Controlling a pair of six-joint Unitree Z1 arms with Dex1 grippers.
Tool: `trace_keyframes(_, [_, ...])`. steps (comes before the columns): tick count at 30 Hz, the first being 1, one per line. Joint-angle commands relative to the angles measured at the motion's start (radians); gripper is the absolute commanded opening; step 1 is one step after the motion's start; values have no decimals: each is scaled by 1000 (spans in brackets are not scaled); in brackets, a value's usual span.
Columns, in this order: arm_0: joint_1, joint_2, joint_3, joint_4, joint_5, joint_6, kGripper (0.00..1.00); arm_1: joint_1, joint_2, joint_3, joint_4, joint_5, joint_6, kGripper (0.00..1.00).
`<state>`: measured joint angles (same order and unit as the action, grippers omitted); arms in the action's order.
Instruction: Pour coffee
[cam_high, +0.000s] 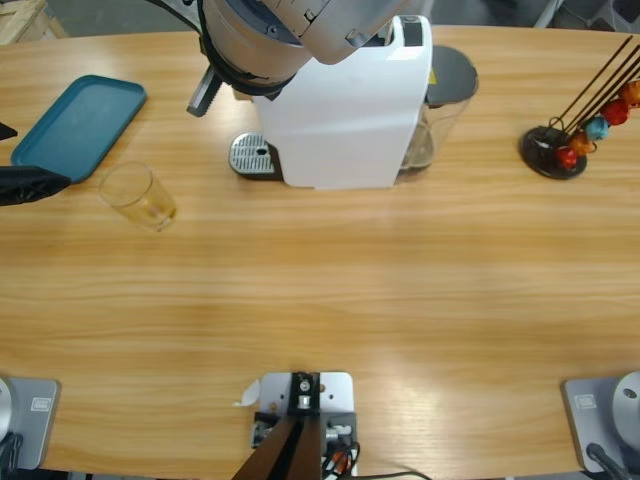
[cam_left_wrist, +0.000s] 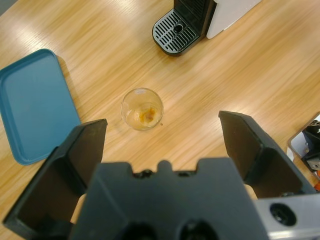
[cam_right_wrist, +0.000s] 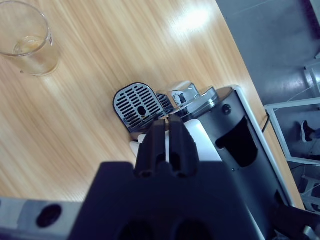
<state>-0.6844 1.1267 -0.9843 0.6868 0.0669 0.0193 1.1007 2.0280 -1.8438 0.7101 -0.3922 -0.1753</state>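
A clear drinking glass (cam_high: 140, 196) (cam_left_wrist: 142, 109) (cam_right_wrist: 27, 42) stands upright on the wooden table, left of the white coffee machine (cam_high: 345, 110) (cam_right_wrist: 235, 130). Only a thin amber smear lies at its bottom, and dark coffee is out of view. My left gripper (cam_left_wrist: 162, 122) (cam_high: 30, 185) hovers open above and beside the glass, touching nothing. My right gripper (cam_right_wrist: 167, 125) is shut on nothing, above the machine's front, over its slotted drip tray (cam_high: 250, 155) (cam_left_wrist: 175, 32) (cam_right_wrist: 139, 107). The drip tray is bare.
A teal tray (cam_high: 78, 125) (cam_left_wrist: 35, 105) lies at the table's left, just behind the glass. A capsule rack (cam_high: 575, 125) with coloured capsules stands far right. A large silver elbow (cam_high: 285, 30) hangs over the machine's left top. Bare wood stretches across the table's front half.
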Motion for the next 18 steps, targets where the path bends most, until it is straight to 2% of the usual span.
trace_keyframes(1, [-8,15,28,-10,-17,-12,968,23,-15,24,43,-122,1,0])
trace_keyframes(4, [-9,17,27,-10,-16,-12,968,43,-76,20,88,-256,-9,0])
trace_keyframes(6, [-9,20,27,-10,-16,-12,968,51,-111,22,101,-299,-8,0])
trace_keyframes(9, [-9,23,26,-10,-16,-12,968,56,-145,26,135,-294,8,0])
trace_keyframes(13, [-8,26,26,-10,-18,-12,968,72,-207,20,170,-161,16,0])
trace_keyframes(18, [-8,33,23,-11,-18,-12,968,136,-256,2,198,-181,110,0])
